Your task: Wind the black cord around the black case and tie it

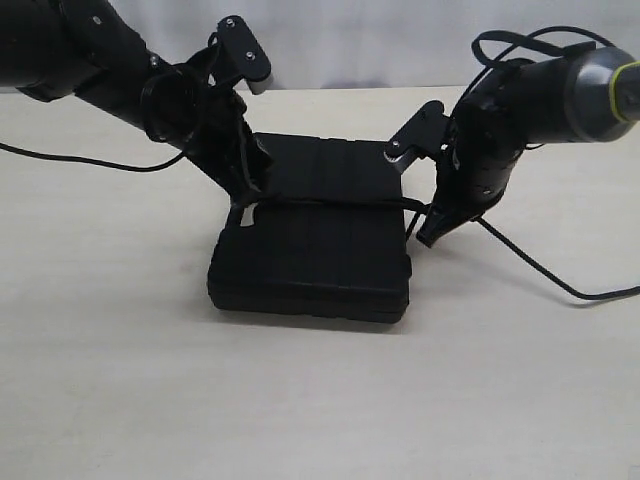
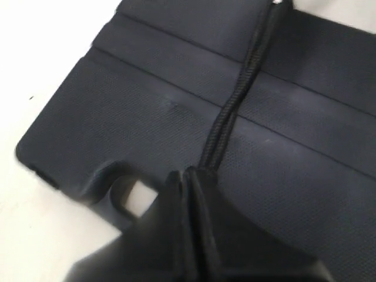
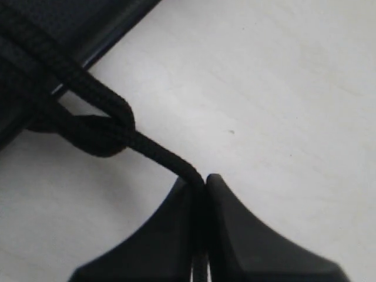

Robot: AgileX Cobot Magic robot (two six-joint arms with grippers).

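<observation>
Here, the flat matte black plastic case [image 1: 310, 255] lay near the middle of the pale counter [image 1: 120, 380], with the thin black braided cord [image 2: 235, 100] drawn across its grooved lid. The left hand [image 2: 189, 175] was pinched shut on the cord over the lid beside the handle cut-out, seemingly to anchor that end. The right hand [image 3: 201, 179] was clamped on the strand just off the case's opposite edge, where the cord crossed itself in a small loop, probably so a pull would cinch the tie.
</observation>
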